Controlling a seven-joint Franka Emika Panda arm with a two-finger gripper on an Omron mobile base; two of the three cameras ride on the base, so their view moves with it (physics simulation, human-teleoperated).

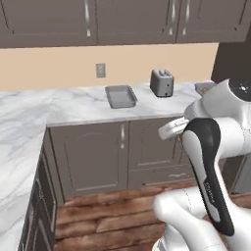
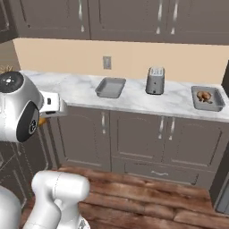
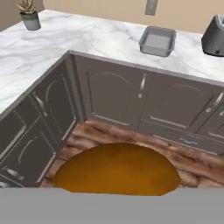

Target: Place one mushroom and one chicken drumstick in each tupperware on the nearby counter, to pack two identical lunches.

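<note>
Currently clamps the two-finger gripper (image 2: 46, 115) tight on a rounded orange-brown mushroom, held out over the wooden floor, well short of the front edge of the white grey-veined marble counter (image 1: 73, 105). Faces an empty shallow grey rectangular tupperware (image 3: 158, 41) toward the counter's back edge, just left of the upright silver-grey toaster (image 2: 154, 81). Shows a second grey tray (image 2: 208, 98) nearer the counter's right end, already holding something orange-brown; cannot tell whether a mushroom lies with it. Probably means the empty tray is the target. Risks from here: losing the mushroom over the floor if the narrow grip slips on its rounded side during the swing; clipping the counter's front edge or the tray's flared rim if brought in too low; nudging the toaster if brought in too far right; dropping into the filled tray, leaving two unequal lunches. Calls for a high approach and a release low inside the empty tray.
</note>
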